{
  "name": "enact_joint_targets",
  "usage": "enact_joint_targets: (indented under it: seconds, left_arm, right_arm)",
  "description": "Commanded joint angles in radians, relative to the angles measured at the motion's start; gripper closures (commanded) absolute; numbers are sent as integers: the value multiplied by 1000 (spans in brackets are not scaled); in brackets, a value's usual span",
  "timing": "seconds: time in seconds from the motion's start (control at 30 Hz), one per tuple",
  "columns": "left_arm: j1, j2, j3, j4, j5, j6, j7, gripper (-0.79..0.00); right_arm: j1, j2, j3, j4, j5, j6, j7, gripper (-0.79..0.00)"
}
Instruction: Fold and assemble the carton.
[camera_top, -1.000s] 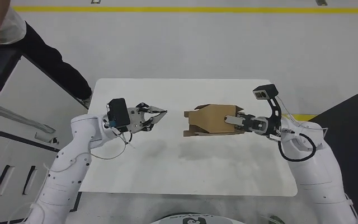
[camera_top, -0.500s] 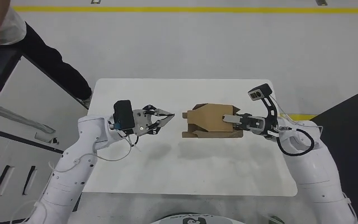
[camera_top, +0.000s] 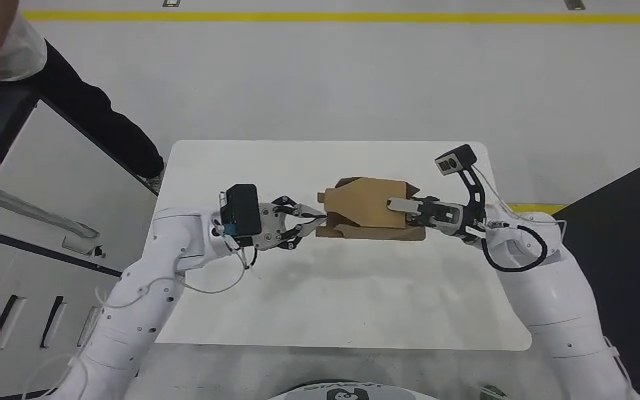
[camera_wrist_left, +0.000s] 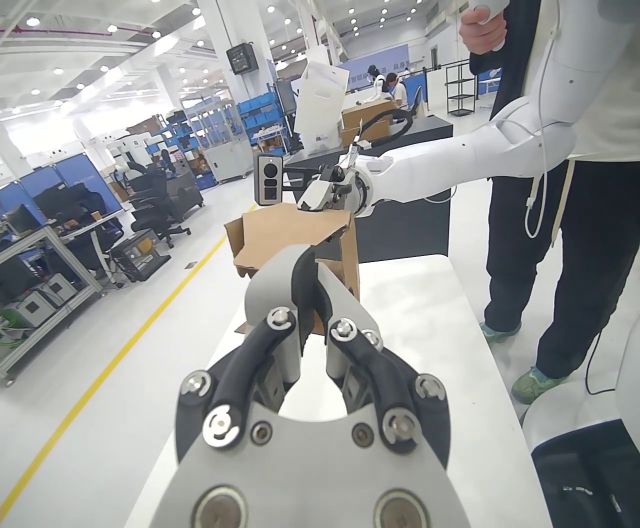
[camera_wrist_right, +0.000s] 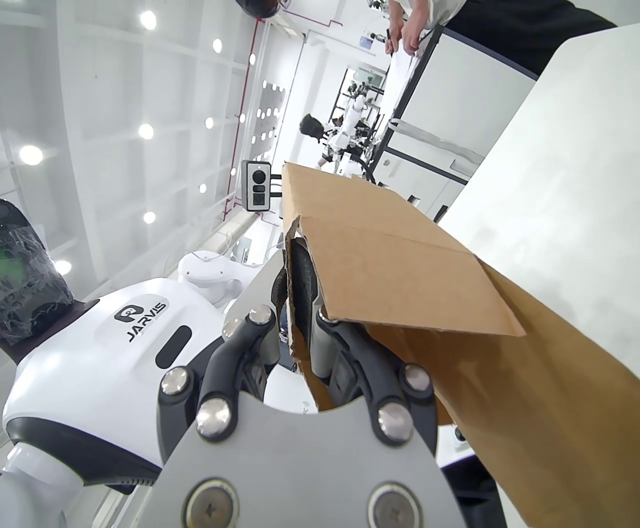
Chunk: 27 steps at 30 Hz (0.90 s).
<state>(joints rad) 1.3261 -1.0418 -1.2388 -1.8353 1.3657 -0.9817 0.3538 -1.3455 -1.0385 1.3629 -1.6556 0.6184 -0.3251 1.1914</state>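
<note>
The near stretch of the white rectangular surface (camera_top: 330, 300) lies in front of the robot, and both arms come in over it from either side toward its middle. The left end effector (camera_top: 316, 222) points across at the other arm. Its grey, black-padded fingers (camera_wrist_left: 272, 285) are pressed together at the tips, right at the left end of the brown corrugated cardboard carton (camera_top: 365, 205), by a low flap. Whether any cardboard is caught between those tips cannot be told. In the left wrist view the carton (camera_wrist_left: 295, 235) stands just beyond them, partly opened, with a broad panel tilted on top and a side wall upright beneath it. On the opposite end, the right end effector (camera_top: 396, 206) is pinching the carton. In the right wrist view an edge of a cardboard panel (camera_wrist_right: 390, 260) runs between its closed fingers (camera_wrist_right: 325, 345), and the rest of the carton stretches away over the surface (camera_wrist_right: 565, 175). The carton sits around the middle of the surface, a little toward the far side, spanning the gap between the two arms. Whether it rests on the surface or is lifted cannot be told.
</note>
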Motion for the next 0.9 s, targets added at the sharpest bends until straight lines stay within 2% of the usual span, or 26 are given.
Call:
enact_joint_targets:
  seconds: [0.0, 0.37, 0.87]
  left_arm:
    - [-5, 0, 7, -3, -3, -6, -7, 0]
    - [-24, 5, 42, -11, -8, -31, -24, 0]
    - [-44, 30, 83, -14, -24, -31, -24, 0]
  right_arm:
    - [2, -1, -6, 1, -8, -2, -3, 0]
    - [7, -2, -19, 4, -32, -4, -46, 0]
    - [7, -3, -23, 6, -38, 16, -86, 0]
